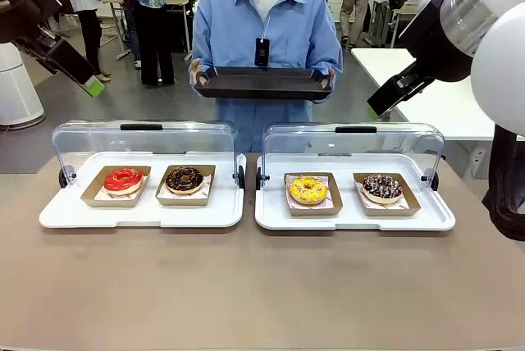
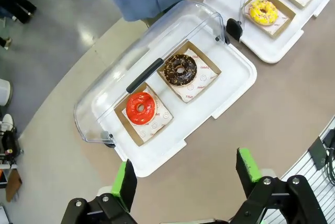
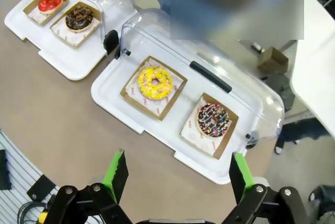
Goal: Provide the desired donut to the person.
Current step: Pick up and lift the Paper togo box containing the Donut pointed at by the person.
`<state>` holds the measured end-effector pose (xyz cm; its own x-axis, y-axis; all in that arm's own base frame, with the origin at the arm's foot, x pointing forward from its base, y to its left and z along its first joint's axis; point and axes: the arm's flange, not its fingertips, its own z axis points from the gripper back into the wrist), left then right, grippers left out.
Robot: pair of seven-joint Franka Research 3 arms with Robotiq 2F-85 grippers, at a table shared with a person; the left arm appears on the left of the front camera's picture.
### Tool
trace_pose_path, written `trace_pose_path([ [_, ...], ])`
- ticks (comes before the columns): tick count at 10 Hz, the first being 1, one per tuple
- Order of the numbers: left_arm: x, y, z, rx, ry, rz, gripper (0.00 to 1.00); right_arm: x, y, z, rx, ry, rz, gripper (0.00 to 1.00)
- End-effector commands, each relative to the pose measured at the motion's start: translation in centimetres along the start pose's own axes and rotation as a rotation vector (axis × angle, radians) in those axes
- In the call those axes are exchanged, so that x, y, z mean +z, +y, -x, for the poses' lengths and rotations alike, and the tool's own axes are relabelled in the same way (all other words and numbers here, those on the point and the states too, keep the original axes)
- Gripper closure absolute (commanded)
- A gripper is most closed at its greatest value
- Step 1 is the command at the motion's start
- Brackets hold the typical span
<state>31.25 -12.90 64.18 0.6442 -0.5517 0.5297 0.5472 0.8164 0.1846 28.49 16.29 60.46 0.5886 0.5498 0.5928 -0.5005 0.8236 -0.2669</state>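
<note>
The person [image 1: 238, 35] in a light blue shirt stands at the far side, holding a black tray [image 1: 262, 82] in both hands. Four donuts lie in cardboard trays: red [image 1: 123, 180] and chocolate [image 1: 184, 178] on the left, yellow [image 1: 308, 189] and dark sprinkled [image 1: 382, 188] on the right. Nothing marks one donut out from the others. My left gripper [image 2: 184, 164] hangs open high on the left, further left than the red donut [image 2: 140, 107]. My right gripper [image 3: 178, 158] is open too, high above the yellow donut [image 3: 155, 82] and the sprinkled one [image 3: 212, 120].
Each pair of donuts rests in a white case [image 1: 139, 216] [image 1: 353, 220] whose clear lid [image 1: 143, 139] stands raised at the back. The brown tabletop [image 1: 262, 285] in front is bare. A white table [image 1: 435, 97] stands at the right, and bystanders are behind.
</note>
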Motion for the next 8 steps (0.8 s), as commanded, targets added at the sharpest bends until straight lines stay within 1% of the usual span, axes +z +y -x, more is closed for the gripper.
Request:
trace_pose_path([
  [1,0.2,0.0,-0.1,0.0,-0.005,-0.001,0.0,0.3,0.0,0.0,0.0,0.001,0.001,0.0],
  [2,0.2,2.4,0.2,-0.101,-0.077,0.203,0.0,-0.1,-2.8,1.8,0.081,-0.07,-0.275,0.0],
  [3,-0.1,4.2,0.8,-0.236,-0.166,0.389,0.0,-0.5,-4.6,3.2,0.18,-0.151,-0.424,0.0],
  [4,-0.9,5.7,1.3,-0.328,-0.268,0.529,0.0,-1.3,-6.5,4.3,0.231,-0.259,-0.538,0.0],
  [5,-1.6,7.0,2.0,-0.375,-0.351,0.614,0.0,-2.0,-8.0,5.0,0.219,-0.314,-0.591,0.0],
  [6,-2.3,8.3,2.3,-0.423,-0.423,0.633,0.0,-2.8,-9.7,5.8,0.211,-0.378,-0.616,0.0],
  [7,-3.4,9.8,2.4,-0.436,-0.476,0.607,0.0,-3.7,-11.4,7.0,0.183,-0.422,-0.605,0.0],
  [8,-4.1,10.5,3.6,-0.42,-0.513,0.56,0.0,-4.2,-12.7,8.3,0.14,-0.456,-0.595,0.0],
])
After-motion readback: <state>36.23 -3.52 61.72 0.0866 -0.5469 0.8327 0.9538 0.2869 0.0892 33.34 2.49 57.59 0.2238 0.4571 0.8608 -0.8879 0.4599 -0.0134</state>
